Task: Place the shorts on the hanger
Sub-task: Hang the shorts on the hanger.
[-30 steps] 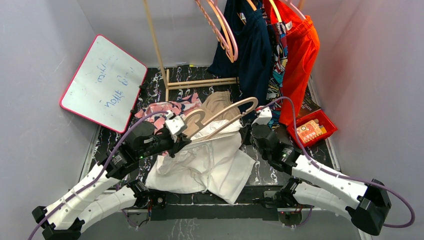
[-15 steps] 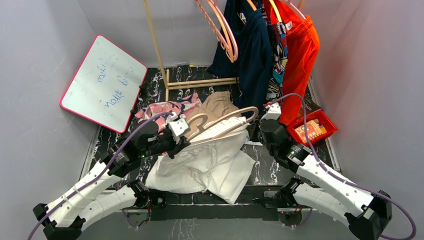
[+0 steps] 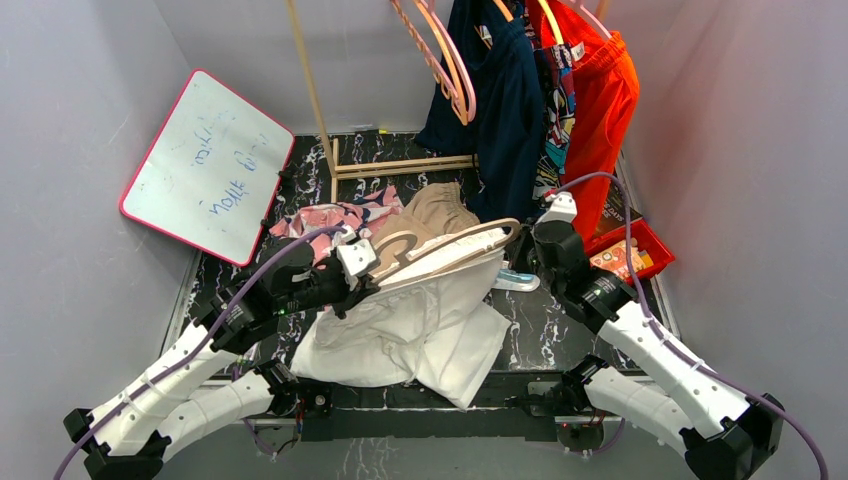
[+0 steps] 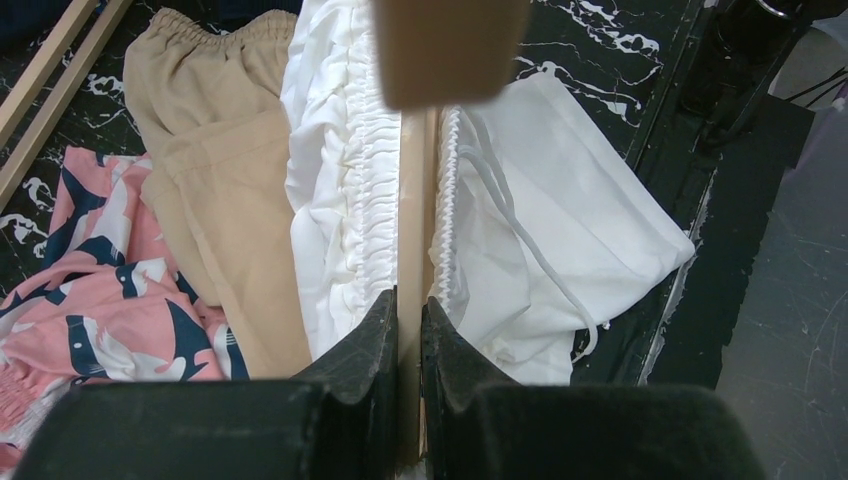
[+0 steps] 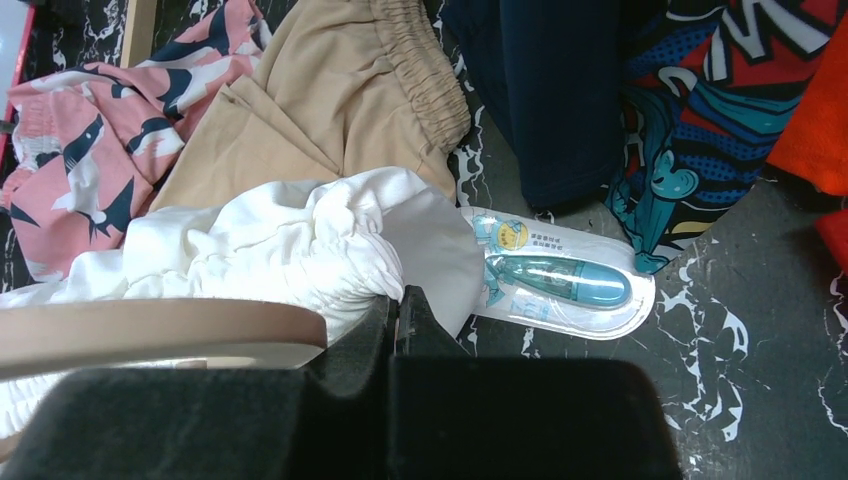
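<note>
Black marbled tabletop [image 3: 545, 335], grey walls round it. The shorts [image 3: 420, 325] lie mid-table in a white heap, legs spilling toward the near edge. Their gathered waistband is lifted and stretched along the hanger [image 3: 455, 243]. Hanger's long axis runs left-right, right end tipped a bit farther back, hook end at left.

The left pincer [image 4: 410, 300] is clenched on the hanger's thin bar, w/ waistband ruffles on both sides of it. The right pincer [image 5: 397, 300] is clenched at the hanger's right end and looks to have a fold of waistband nipped at its tips; fabric bunches right into them. So the shorts hang strung btwn the two.

Right arm is nearer the waistband's free end. Next move prob. turns on drawing the band out along that axis, past the hanger's right tip.

Outward:
- tan shorts [image 3: 435, 205] just beyond
- pink patterned garment [image 3: 320, 220] to their left
- blue item in a clear packet [image 5: 560, 282] below the right pincer
- red tray [image 3: 662, 262] farther right
- whiteboard [image 3: 205, 165] against the left wall
- wooden rack [image 3: 312, 90] at the back w/ hung clothes [image 3: 505, 90]
</note>
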